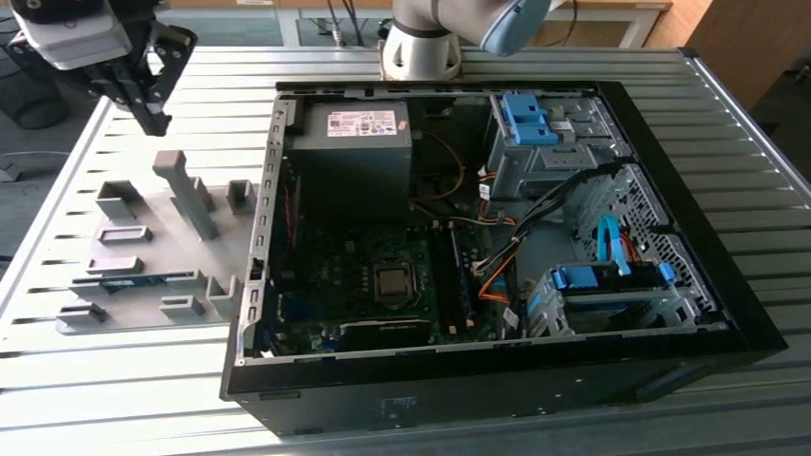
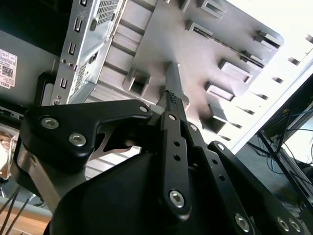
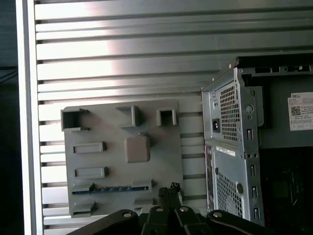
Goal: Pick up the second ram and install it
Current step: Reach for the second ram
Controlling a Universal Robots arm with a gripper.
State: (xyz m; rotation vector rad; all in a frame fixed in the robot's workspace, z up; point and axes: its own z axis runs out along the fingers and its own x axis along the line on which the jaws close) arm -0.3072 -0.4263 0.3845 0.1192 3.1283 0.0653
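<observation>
Since my gripper hangs pinched shut and empty over the holder tray, I reckon it'd just knock the second ram crooked if it dropped in unopened.

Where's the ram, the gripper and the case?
ram (image 3: 110, 188): first wrist view, middle of the blue stick.
gripper (image 1: 158, 122): exterior view, at its fingertips.
case (image 1: 507, 389): exterior view, black outer wall.

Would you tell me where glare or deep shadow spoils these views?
Second wrist view: the table past the holder is blown out white; first wrist view: a glare band across the table, case interior dark; exterior view: glare on the table at left, case interior in shadow.
</observation>
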